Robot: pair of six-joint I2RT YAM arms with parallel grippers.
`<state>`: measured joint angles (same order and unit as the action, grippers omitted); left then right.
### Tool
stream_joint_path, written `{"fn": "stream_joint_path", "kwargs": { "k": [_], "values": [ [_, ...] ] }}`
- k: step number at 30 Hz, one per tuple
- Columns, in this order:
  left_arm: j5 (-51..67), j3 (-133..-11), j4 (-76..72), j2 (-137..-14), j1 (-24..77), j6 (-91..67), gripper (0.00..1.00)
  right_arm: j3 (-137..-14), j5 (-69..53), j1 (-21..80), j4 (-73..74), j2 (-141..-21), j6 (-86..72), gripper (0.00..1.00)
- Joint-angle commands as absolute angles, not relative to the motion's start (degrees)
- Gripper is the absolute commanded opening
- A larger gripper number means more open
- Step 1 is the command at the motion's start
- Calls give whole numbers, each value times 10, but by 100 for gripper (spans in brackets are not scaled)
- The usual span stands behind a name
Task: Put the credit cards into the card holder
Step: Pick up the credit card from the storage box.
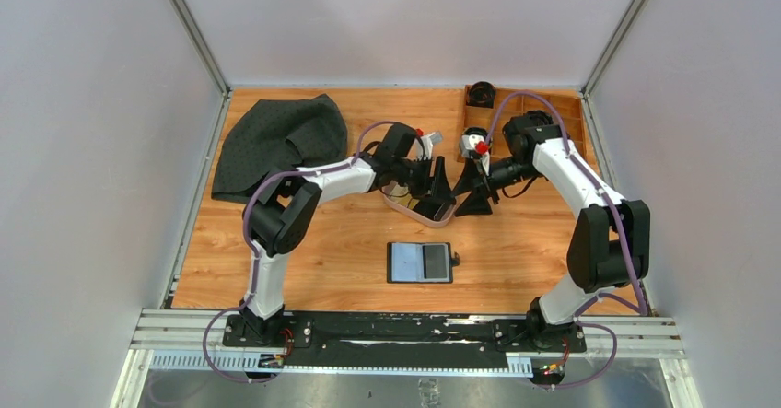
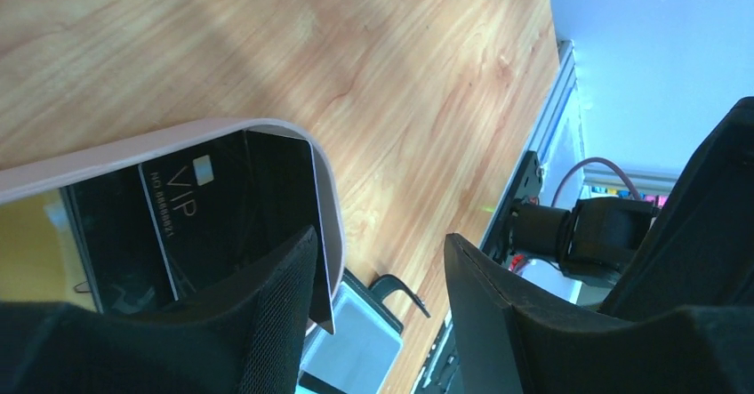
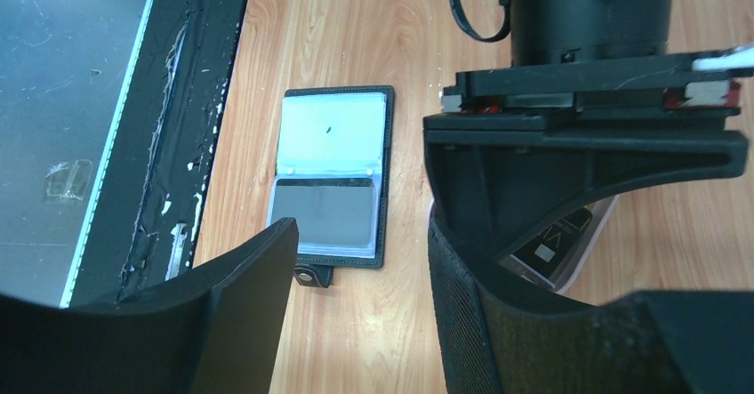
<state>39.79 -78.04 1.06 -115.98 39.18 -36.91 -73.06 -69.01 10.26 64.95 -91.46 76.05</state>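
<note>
The left gripper (image 2: 378,238) is standing open, its two black fingers (image 2: 258,323) spreading across the rim of a pink tray (image 2: 178,136). One finger is sitting inside the tray over a black card (image 2: 222,225) marked VIP; whether it is touching the card cannot be told. The other is hanging outside, above the wooden worktop (image 2: 356,56). A gold card (image 2: 31,252) is lying in the tray beside the black one. Past the tray's end, the holder (image 2: 360,345) is showing a greyish pocket and a black strap. The right arm (image 2: 587,229) is showing at the far right.
</note>
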Motion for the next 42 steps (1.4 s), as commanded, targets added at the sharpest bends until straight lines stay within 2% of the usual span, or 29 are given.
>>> {"fn": "stream_joint_path", "kwargs": {
  "k": [1,10,19,34,37,39,42],
  "values": [
    [409,-778,3,-1159,401,-377,55,-749,-698,91,671,-916,761,59],
    [318,-808,99,-1165,406,-308,51,-750,-701,88,676,-916,765,59],
    [302,-818,116,-1167,407,-296,33,-751,-702,88,679,-918,767,59],
    [274,-852,170,-1191,417,-255,26,-753,-705,86,683,-915,769,59],
    [272,-855,175,-1194,418,-251,16,-753,-705,85,684,-915,770,59],
    [270,-856,175,-1191,418,-250,2,-753,-706,85,685,-915,769,59],
    [258,-860,185,-1180,418,-239,0,-754,-707,84,685,-913,769,59]
  ]
}}
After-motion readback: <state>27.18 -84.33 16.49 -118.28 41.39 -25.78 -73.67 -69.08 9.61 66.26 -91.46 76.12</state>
